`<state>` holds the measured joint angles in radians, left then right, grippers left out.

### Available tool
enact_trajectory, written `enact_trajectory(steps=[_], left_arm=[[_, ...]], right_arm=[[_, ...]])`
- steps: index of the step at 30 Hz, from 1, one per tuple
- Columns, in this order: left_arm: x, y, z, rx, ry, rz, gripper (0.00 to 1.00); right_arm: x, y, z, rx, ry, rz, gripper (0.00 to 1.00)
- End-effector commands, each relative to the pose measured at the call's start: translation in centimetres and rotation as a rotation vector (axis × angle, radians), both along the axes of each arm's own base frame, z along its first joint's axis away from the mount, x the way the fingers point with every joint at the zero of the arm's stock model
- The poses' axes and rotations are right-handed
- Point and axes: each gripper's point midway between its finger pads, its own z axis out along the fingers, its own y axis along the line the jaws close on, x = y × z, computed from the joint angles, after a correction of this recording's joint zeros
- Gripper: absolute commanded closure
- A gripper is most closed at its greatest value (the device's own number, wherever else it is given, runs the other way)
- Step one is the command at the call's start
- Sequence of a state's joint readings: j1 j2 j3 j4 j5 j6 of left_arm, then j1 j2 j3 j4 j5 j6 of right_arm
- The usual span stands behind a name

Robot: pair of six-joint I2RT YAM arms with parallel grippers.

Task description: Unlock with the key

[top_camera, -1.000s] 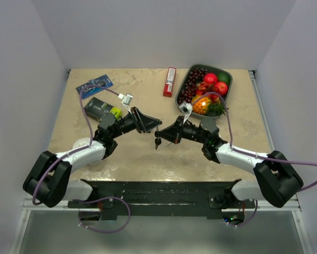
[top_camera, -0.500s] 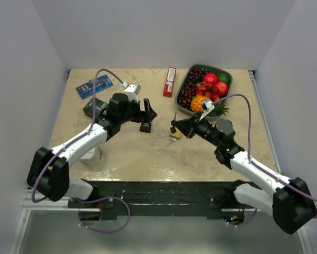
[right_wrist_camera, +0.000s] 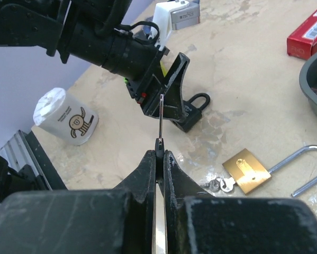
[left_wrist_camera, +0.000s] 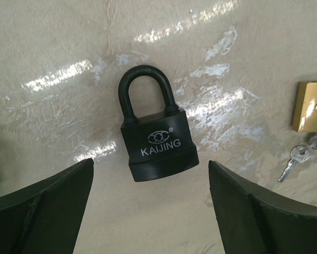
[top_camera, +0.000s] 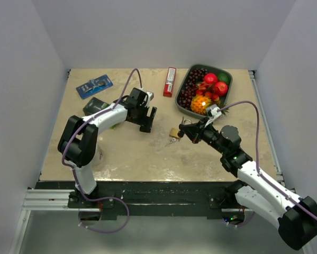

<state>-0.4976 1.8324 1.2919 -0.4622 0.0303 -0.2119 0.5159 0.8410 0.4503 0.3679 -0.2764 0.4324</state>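
Left wrist view: black padlock (left_wrist_camera: 155, 140) flat on the counter (left_wrist_camera: 52, 42), shackle closed, framed by the left claw (left_wrist_camera: 150, 169), spread wide and holding nothing. Right claw (right_wrist_camera: 159, 153) pinched tight on the key (right_wrist_camera: 161, 119), blade towards the lock. Probably best: clamp the body first, keyhole end exposed, then align the blade. Glossy mottled beige surface; plain pale walls (top_camera: 158, 32).

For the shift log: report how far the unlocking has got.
Done: the right gripper is shut on a key, blade pointing forward, and the brass padlock lies with its shackle swung open. In hand: the open left gripper hangs over the black padlock, fingers clear of it. Left: that padlock's shackle is shut and no key is in it, so gripping, inserting and turning remain.
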Motion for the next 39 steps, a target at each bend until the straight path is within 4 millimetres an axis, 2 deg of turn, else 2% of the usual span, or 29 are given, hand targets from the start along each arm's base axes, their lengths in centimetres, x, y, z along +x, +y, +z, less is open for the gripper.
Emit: enact_trajectory(steps=[1,7,17,22,29,31,32,35,39], left_arm=[[0.0,0.5,0.1,0.051,0.015,-0.028,0.07],[-0.7,0.7,-1.3,0.104,0.048,-0.03,0.08],[-0.7,-1.9,-1.8,0.088,0.057,-0.058,0.08],[-0.8,-1.2,-2.8,0.146,0.072,-0.037,0.08],[-0.7,-0.3,-3.1,0.226,0.053,-0.014,0.11],[-0.6,-0.5,-3.1,0.224,0.05,-0.019,0.14],[-0.6,-0.7,-3.2,0.224,0.052,-0.023,0.2],[-0.6,-0.8,-3.5,0.229,0.06,-0.03,0.28],[-0.7,-0.9,-4.0,0.229,0.071,-0.036,0.28]], right_arm=[[0.4,-0.5,-0.6,-0.026,-0.013,-0.027,1.0],[0.5,0.0,-1.2,-0.031,-0.002,-0.005,1.0],[0.6,0.3,-1.6,-0.022,0.003,0.003,1.0],[0.5,-0.1,-1.9,-0.036,0.004,-0.01,1.0],[0.4,-0.3,-2.1,-0.041,0.002,-0.013,1.0],[0.4,-0.2,-2.1,-0.039,0.002,-0.011,1.0],[0.4,-0.2,-2.2,-0.039,0.005,-0.011,1.0],[0.4,-0.2,-2.2,-0.037,0.005,-0.011,1.0],[0.3,-0.2,-2.2,-0.039,0.003,-0.01,1.0]])
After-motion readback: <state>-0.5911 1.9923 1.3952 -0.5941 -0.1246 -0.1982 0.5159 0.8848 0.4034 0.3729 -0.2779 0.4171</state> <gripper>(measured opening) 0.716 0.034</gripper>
